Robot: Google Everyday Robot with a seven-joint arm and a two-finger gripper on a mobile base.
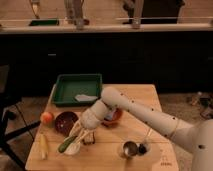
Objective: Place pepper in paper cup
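The green pepper [66,144] lies tilted across the white paper cup [73,148] at the table's front left. Its upper end reaches up to my fingertips and its lower end sticks out past the cup's left rim. My gripper [78,136] hangs right over the cup, pointing down and to the left, shut on the pepper's upper end. The white arm comes in from the lower right and hides part of the cup's far side.
A dark red bowl [64,122] sits just behind the cup, and an orange fruit [46,117] left of the bowl. A pale yellow corn-like item [43,146] lies near the front left edge. At the back stands a green tray [65,95]. A shiny metal cup [130,149] is at the front right, and an orange bowl [116,118] under the arm.
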